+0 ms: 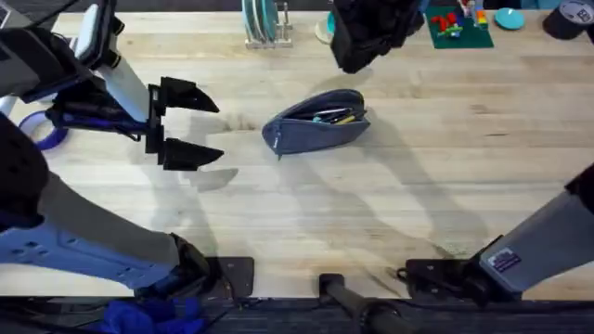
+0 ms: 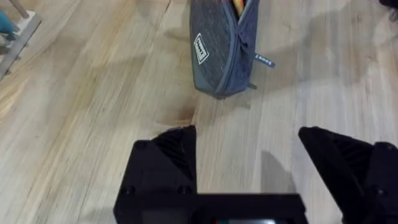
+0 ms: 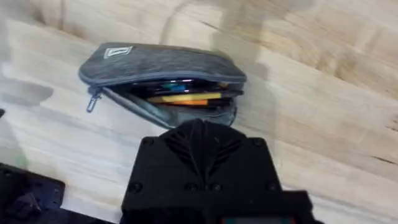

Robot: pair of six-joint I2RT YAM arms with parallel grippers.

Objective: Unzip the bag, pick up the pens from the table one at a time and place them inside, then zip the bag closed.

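A: Where is the work held; which step is judged to be in hand?

B: The table [image 1: 390, 213] is seen bare of loose pens; the bag [image 1: 316, 122] is laid on it, unzipped, with the pens [image 3: 186, 98] seen inside through the gaping mouth, a yellow barrel uppermost; the filling is judged done, and the closing zip is judged the step in hand.

A: How are the grippers set?

B: The left gripper [image 1: 190, 125] is held spread wide, nothing between its fingers; the bag is found straight ahead of it, a short way off, not touched. The right gripper [image 3: 200, 149] is held above the bag, fingers pressed together on nothing; the open mouth is seen just beyond its tips.

A: What is called for next?

B: The zipper pull [image 3: 92, 104] must be pinched at the bag's end nearer the left gripper and drawn along the mouth; the body is best steadied by the other gripper, since soft fabric is likely to be dragged.

A: What else is around; what is in the way?

B: A dish rack [image 1: 264, 23] and coloured bricks [image 1: 457, 26] are kept well beyond the bag; nothing is blocked by them; pens protruding at the mouth could snag the slider.
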